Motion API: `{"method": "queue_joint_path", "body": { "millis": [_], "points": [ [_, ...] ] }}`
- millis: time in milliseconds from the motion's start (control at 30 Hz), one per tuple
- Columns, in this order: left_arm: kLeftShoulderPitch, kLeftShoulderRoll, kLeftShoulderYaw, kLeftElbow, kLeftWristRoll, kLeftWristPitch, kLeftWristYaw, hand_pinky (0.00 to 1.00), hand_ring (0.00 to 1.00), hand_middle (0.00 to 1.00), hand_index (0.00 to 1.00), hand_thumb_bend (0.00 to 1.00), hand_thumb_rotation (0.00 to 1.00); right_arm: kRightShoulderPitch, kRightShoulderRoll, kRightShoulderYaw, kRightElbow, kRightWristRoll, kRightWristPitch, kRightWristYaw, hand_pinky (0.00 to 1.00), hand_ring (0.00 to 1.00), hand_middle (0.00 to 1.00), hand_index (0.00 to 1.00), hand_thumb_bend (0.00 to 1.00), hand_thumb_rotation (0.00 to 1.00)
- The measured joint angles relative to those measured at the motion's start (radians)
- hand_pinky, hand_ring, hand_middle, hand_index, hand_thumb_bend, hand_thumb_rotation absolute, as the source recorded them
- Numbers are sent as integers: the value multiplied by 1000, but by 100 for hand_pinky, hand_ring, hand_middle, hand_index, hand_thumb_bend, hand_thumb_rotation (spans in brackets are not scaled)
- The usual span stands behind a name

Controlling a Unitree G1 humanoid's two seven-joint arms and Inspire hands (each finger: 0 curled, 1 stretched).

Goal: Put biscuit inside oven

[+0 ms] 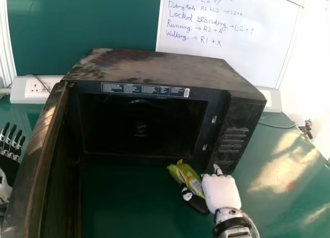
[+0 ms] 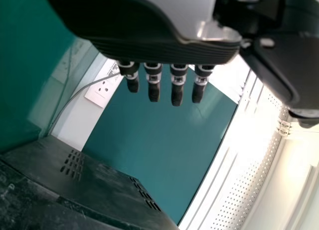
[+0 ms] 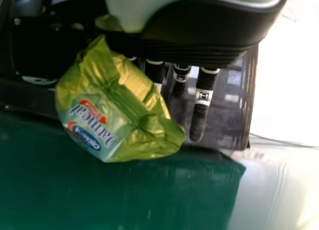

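My right hand [image 1: 221,190] is in front of the oven's right side, its fingers and thumb holding the green biscuit packet [image 1: 186,177]. The packet is outside the oven, just before the lower right of its opening. In the right wrist view the biscuit packet [image 3: 117,108] is pinched at the right hand [image 3: 199,110], with one finger stretched out. The black oven [image 1: 154,67] stands with its door [image 1: 44,160] swung wide on the left. My left hand [image 1: 9,150] is at the far left, beyond the door, and the left hand [image 2: 152,83] has its fingers straight in the left wrist view.
The green table [image 1: 129,207] extends before and beside the oven. A socket strip [image 1: 26,89] runs behind it, and a whiteboard [image 1: 232,47] stands at the back. The door's edge lies between the left hand and the oven opening; a cable [image 1: 278,126] lies at the right.
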Motion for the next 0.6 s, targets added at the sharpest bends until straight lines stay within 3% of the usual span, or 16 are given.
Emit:
{"method": "queue_joint_path", "body": {
  "millis": [67,200,467,600],
  "points": [
    [0,0,0,0,0,0,0,99,77,83,98,0,0,-1,0,-6,-9,3,0,0,55,56,49,50,53,0],
    [0,0,0,1,0,0,-1,90,76,82,98,0,0,-4,0,-11,-14,7,-1,0,55,56,49,49,53,0],
    [-3,1,0,6,0,-1,-1,94,76,82,98,0,0,-20,0,-16,-31,12,-8,-15,54,56,49,49,53,0],
    [-4,1,0,9,0,-1,-2,87,75,81,97,0,0,-35,0,-16,-32,16,-10,-10,53,55,50,48,53,0]
  ]
}}
